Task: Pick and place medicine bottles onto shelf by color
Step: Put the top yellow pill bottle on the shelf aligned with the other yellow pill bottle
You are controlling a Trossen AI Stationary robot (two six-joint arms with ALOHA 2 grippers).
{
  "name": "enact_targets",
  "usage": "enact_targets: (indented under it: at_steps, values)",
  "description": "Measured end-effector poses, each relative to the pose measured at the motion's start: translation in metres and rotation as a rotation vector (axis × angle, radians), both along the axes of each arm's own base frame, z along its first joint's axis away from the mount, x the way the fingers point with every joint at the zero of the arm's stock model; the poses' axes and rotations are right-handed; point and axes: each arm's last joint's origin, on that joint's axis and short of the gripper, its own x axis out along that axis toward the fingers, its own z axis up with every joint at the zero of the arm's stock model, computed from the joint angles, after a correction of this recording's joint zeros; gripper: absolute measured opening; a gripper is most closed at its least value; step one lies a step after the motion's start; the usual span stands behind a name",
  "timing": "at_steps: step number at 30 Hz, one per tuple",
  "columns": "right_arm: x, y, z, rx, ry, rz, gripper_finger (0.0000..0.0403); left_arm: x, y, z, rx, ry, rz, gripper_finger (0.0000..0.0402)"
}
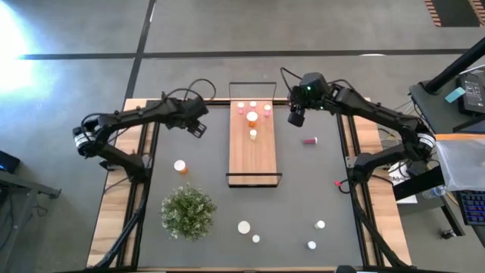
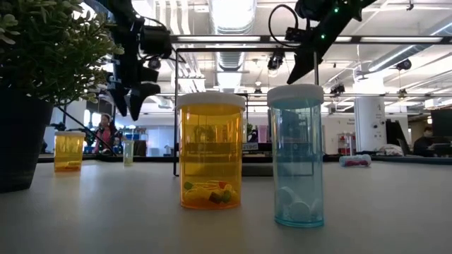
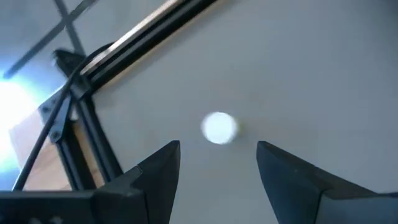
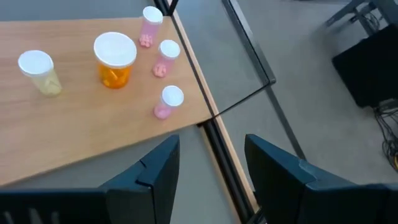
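Near the front edge, white bottles are waiting on the mat; an orange one is standing and a pink one is lying farther back. Beyond them, both grippers are hanging empty with fingers apart: left gripper beside the shelf, right gripper just off its far corner. If the right one is descending carelessly there, it is risking to knock the pink bottles standing by that edge.

The high view looks straight down from well above, taking in the whole table with the shelf running lengthwise at its middle and both arms reaching in from the left and right edges. The low view sits at table-top level near the front edge, facing level across toward the room, so close that an orange bottle and a blue bottle fill much of it. The left wrist view looks down, close, on a white-capped bottle on the mat near the table's edge rail. The right wrist view looks down on the shelf's far end, sharing its three pink bottles with the high view.
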Motion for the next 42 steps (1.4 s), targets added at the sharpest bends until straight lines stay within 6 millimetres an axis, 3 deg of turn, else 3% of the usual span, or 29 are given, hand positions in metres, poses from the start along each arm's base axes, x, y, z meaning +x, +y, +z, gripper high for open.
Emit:
enact_targets:
  at_steps: [10, 30, 42]
  values:
    - [0.0, 0.0, -0.02, 0.004, 0.038, 0.016, 0.0171, -0.008, 0.018, -0.027, -0.039, -0.123, 0.044, 0.0197]
    - [0.001, -0.002, -0.018, -0.011, 0.007, 0.008, 0.0171, -0.018, 0.018, -0.065, -0.033, -0.17, 0.062, 0.0195]
    - [0.001, -0.002, -0.017, -0.014, 0.002, 0.007, 0.0171, -0.018, 0.018, -0.067, -0.029, -0.175, 0.06, 0.0117]
